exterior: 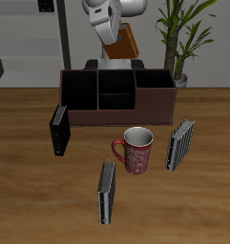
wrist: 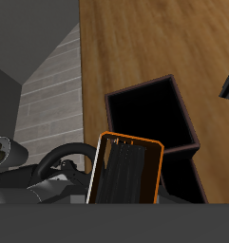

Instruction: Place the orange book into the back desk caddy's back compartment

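Note:
The orange book (exterior: 127,44) hangs tilted in the air above and behind the back desk caddy (exterior: 150,103), with my gripper (exterior: 116,33) shut on its upper end. The caddy is a low, dark maroon box split by partitions into open cells. Seen from the wrist, the orange book (wrist: 125,171) fills the near view with its orange-edged end toward the camera. The caddy's dark cells (wrist: 149,114) lie just beyond it. The book touches nothing but the gripper. My fingers themselves are hidden in the wrist view.
A black book (exterior: 58,132) stands beside the caddy's front corner. A red patterned mug (exterior: 136,151) sits in front of the caddy, with one grey-and-black striped book (exterior: 180,144) beside it and another (exterior: 106,193) nearer the table's front edge. A potted plant (exterior: 183,38) stands behind.

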### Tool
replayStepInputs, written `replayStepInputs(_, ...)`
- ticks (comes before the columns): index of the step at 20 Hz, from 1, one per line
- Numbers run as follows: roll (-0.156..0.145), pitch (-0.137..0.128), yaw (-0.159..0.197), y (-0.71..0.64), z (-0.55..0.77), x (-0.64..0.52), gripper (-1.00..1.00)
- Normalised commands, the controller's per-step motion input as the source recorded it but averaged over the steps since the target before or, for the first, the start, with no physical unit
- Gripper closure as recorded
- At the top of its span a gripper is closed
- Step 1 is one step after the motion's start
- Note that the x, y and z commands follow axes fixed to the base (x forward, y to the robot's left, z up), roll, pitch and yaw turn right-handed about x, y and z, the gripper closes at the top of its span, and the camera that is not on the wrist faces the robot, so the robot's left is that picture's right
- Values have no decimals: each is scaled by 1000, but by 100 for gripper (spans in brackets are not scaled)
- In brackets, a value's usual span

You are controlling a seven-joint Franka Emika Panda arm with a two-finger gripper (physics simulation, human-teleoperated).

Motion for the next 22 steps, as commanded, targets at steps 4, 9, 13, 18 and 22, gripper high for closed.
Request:
replayStepInputs(4, -27, 23, 90, -20, 72, 65, 100)
replayStepInputs(9, -8, 22, 183, -102, 58, 86, 100)
replayStepInputs(13, -14, -15, 160, -159, 17, 67, 100)
replayStepInputs(18, -63, -17, 79, -278, 90, 81, 100)
replayStepInputs(22, -68, -74, 60, -247, 185, 112, 100)
